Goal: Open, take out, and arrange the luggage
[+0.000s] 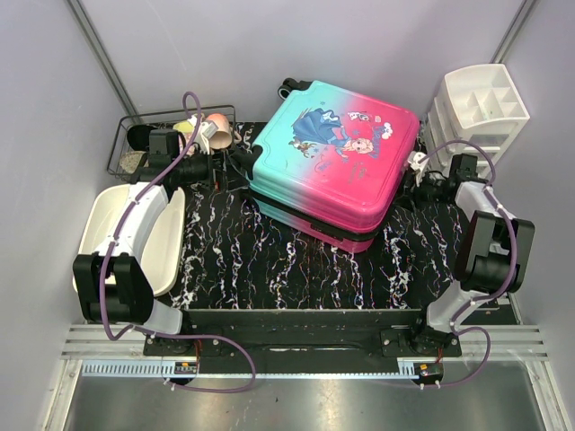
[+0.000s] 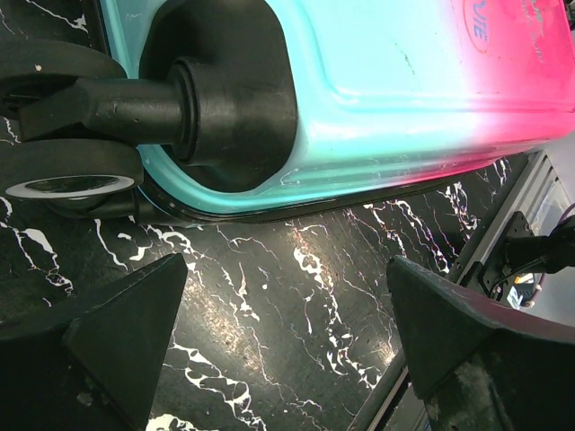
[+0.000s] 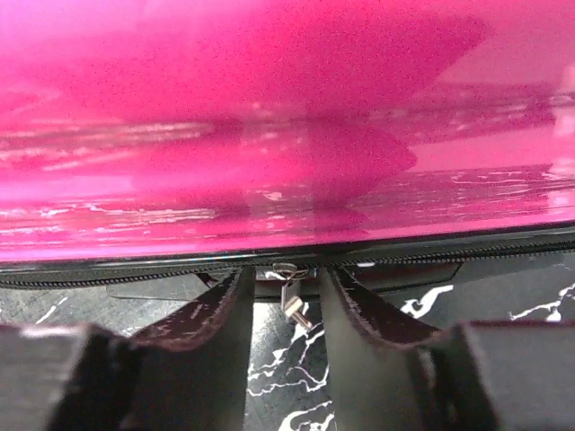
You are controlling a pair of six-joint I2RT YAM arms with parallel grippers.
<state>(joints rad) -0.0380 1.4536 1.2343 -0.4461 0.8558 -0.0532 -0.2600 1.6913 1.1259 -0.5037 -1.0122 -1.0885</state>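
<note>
Fingers of the right gripper (image 3: 286, 280) stand partly apart around a zipper pull (image 3: 290, 301), not pinching it. The left gripper (image 2: 287, 305) gapes wide, empty, beside a black wheel (image 2: 72, 160). Beyond, the teal-to-pink luggage (image 1: 334, 162) lies flat on the marbled table (image 1: 269, 260).

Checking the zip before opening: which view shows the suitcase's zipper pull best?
Right wrist: the zipper pull hangs in close-up between the fingers of the right gripper. Top external shows the whole suitcase but no pull; left wrist shows only its wheel end.

Pink luggage (image 3: 287, 117), zipper pull (image 3: 291, 301) inside parted gripper (image 3: 286, 280)
</note>
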